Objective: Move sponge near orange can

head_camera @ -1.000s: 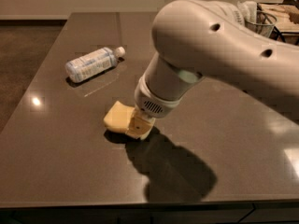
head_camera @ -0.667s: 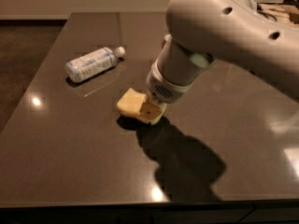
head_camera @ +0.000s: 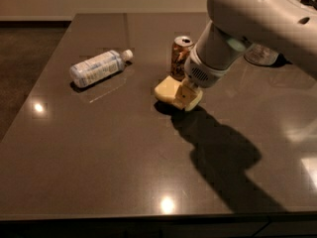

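My gripper (head_camera: 186,96), clamped on the sponge (head_camera: 166,88), sits mid-table. The orange can (head_camera: 180,56) stands just beside it at 12 o'clock and blocks that way. A bottle (head_camera: 98,68) lies well apart at 10 o'clock. From 3 round to 9 o'clock the table (head_camera: 99,157) is open.

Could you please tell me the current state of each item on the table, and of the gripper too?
sponge: gripped at its right end, tilted, just in front of the orange can.
orange can: standing upright, not held.
bottle: lying on its side, white cap on, to the left of the can.
gripper: shut on the sponge, low over the table.
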### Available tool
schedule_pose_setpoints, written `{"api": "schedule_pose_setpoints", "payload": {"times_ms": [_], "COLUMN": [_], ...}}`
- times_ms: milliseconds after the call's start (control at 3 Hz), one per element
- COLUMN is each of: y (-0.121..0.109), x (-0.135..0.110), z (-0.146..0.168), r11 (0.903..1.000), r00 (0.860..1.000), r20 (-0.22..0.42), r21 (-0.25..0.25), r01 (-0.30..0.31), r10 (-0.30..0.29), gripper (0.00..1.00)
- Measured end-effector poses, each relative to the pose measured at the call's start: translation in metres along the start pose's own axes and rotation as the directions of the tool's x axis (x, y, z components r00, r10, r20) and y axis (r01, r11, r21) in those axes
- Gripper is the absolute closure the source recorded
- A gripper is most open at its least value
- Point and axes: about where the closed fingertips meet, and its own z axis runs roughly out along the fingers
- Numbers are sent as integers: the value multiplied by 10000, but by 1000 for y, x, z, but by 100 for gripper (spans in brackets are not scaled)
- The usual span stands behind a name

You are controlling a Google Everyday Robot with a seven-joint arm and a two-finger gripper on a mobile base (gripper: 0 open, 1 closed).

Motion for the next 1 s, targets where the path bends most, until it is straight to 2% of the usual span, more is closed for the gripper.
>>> {"api": "schedule_pose_setpoints", "payload": {"times_ms": [333, 667, 1000], "y": [-31, -47, -51], "x": [14, 22, 26], "z": [-1, 5, 14], "r11": [9979, 9950, 9914], "r00": [9985, 9962, 9932], "r20": [-120, -108, 31], "r21": [362, 521, 594], "r01": [-538, -855, -1163], "r10": [543, 861, 1164], "gripper": [82, 59, 36]}}
